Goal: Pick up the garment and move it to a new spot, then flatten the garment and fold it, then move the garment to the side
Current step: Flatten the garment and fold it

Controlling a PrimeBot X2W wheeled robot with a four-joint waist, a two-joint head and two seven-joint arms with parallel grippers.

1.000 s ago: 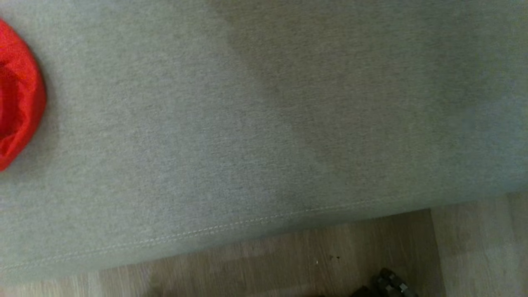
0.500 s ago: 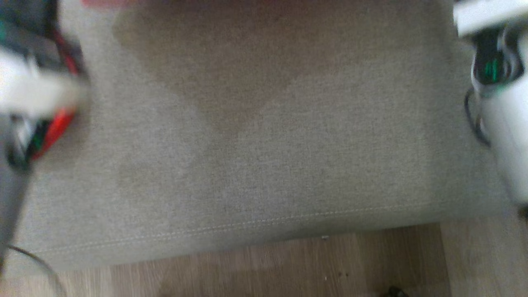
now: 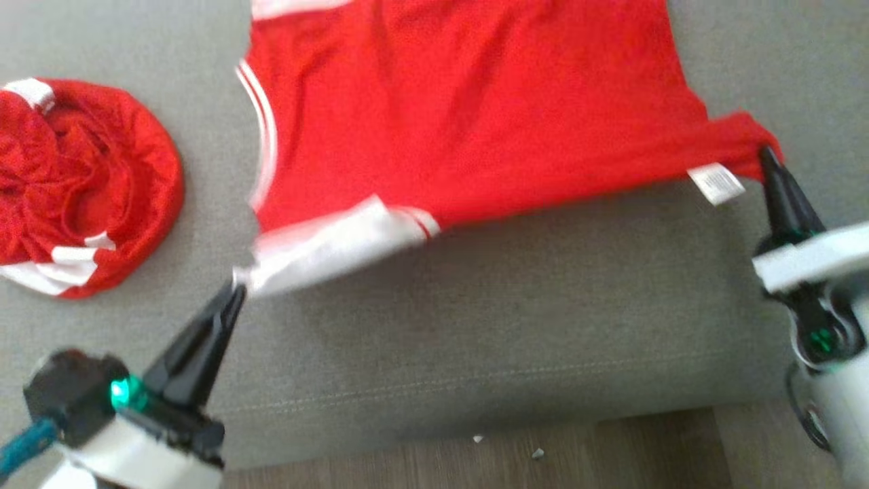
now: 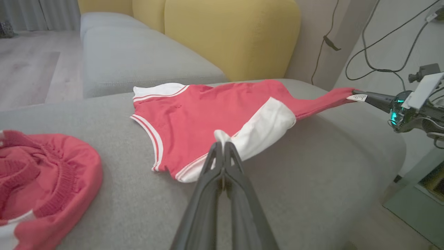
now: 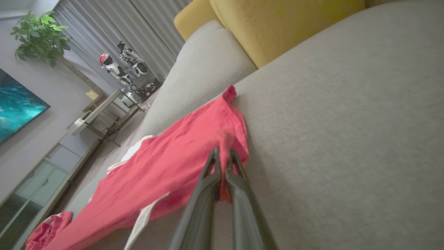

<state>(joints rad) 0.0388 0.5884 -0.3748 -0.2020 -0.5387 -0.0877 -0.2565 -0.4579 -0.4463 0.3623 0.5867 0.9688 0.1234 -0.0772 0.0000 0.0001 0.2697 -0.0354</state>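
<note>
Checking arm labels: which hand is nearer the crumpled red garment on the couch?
Left. The left hand pinches a white corner of the spread jersey, beside the crumpled garment; the right hand grips its far corner.

Grey couch [image 3: 543, 305]: red garment [image 3: 475, 102], crumpled bundle [image 3: 81, 183]

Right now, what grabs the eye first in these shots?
The red garment, spread over the grey sofa seat and pulled taut between two closed tools. The left tool pinches its white-trimmed corner, and the right tool pinches its red corner by the label. Next, a second red garment lies crumpled on the seat to the robot's left.
</note>
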